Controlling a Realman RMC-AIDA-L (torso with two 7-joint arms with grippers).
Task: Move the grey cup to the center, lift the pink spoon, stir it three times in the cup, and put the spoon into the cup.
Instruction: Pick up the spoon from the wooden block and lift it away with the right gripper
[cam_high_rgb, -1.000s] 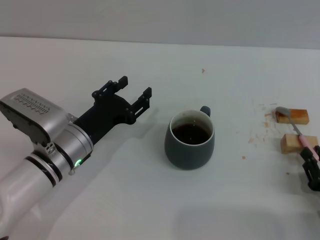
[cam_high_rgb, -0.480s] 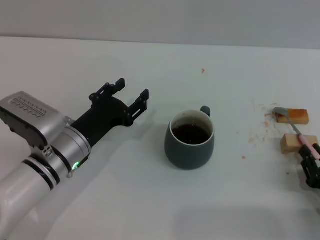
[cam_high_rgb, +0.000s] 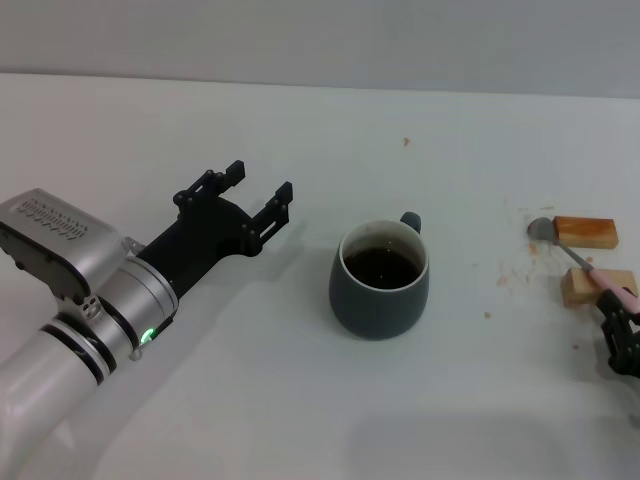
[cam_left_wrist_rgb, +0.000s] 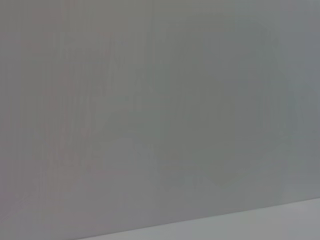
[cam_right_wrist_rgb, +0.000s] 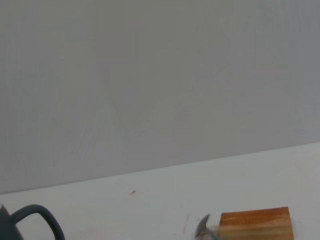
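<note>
The grey cup (cam_high_rgb: 380, 281) stands mid-table with dark liquid inside and its handle pointing away from me; the handle also shows in the right wrist view (cam_right_wrist_rgb: 36, 218). My left gripper (cam_high_rgb: 252, 195) is open and empty, a hand's width left of the cup. The pink spoon (cam_high_rgb: 585, 261) lies slantwise over the two wooden blocks at the right, its metal bowl (cam_high_rgb: 541, 228) just left of the far block. My right gripper (cam_high_rgb: 613, 320) at the right edge is shut on the spoon's pink handle end. The spoon's bowl shows in the right wrist view (cam_right_wrist_rgb: 202, 227).
Two tan wooden blocks (cam_high_rgb: 585, 232) (cam_high_rgb: 592, 287) lie at the right; the far one shows in the right wrist view (cam_right_wrist_rgb: 255, 223). Small brown stains (cam_high_rgb: 515, 277) dot the white table (cam_high_rgb: 300, 400) near them. The left wrist view shows only the grey wall and a strip of the white table.
The spoon's bowl has come off the far block and swung left, its handle in the right gripper. My left gripper has drawn back a little from the cup.
</note>
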